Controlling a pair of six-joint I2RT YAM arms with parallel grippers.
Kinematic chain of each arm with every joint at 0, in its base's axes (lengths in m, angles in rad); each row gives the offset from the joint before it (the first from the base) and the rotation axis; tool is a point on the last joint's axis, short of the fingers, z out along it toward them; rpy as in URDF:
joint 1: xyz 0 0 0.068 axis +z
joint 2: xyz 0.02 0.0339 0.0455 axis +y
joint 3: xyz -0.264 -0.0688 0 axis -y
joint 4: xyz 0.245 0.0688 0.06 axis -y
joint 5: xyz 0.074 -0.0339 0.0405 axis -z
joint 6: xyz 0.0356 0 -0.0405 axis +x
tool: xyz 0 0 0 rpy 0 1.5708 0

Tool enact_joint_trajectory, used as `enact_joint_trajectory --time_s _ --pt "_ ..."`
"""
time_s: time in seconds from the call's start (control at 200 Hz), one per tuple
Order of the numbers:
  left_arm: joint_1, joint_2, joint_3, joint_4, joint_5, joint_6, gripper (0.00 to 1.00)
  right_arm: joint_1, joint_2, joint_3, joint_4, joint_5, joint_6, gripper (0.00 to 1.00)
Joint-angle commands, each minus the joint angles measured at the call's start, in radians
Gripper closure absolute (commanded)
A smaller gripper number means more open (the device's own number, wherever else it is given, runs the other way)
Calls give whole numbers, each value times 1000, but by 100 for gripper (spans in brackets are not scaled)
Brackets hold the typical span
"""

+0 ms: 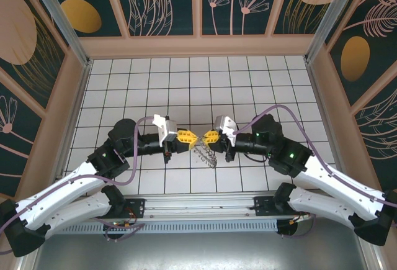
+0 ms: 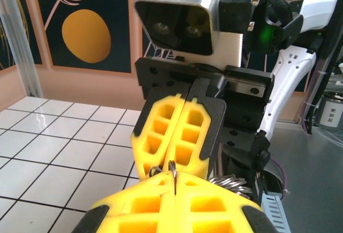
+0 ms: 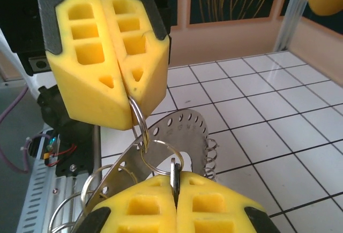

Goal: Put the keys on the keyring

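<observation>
The keyring (image 3: pixel 138 119) hangs in the middle of the right wrist view. It is a split ring, and its top is nipped between the closed yellow fingers of the left gripper (image 3: pixel 128 96). A second ring (image 3: pixel 161 155) links through it just below. Under that I see a thin metal sliver, which I take for a key (image 3: pixel 174 175) seen edge-on. It is clamped between the pressed-together fingers of the right gripper (image 3: pixel 174 186) at the bottom edge. Behind them dangles a perforated plate (image 3: pixel 185 131) with small rings along its rim. From above, the whole bunch sits mid-frame over the tiled table (image 1: pixel 155 84), the claws tip to tip.

My worry is that both holds are narrow pinches on slick metal. If I draw the arms apart unevenly or twist, the keyring could slide out, and the plate's weight would drag everything down. The loose rings might also snag.

The keyring stands nearly edge-on, running top to bottom in the frame. I judge the key's long axis runs down into the right claw, mostly hidden.
</observation>
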Motion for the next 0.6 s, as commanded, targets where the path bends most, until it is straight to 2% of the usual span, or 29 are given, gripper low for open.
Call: enact_joint_trajectory --time_s 0.0,0.16,0.4,0.515,0.596 --pt "-4 -23 -9 56 -3 4 100 -5 -22 -3 1 85 -4 100" --pt "-3 -10 -4 26 -16 18 100 -6 -23 8 -10 136 -7 100" --pt "-3 30 -8 -5 -46 26 100 0 14 41 -23 131 -13 100" --pt "-4 50 -14 -7 -93 14 100 8 21 50 -28 165 -20 100" --pt "-3 49 -24 -5 -176 -5 100 7 20 51 -22 175 -19 100"
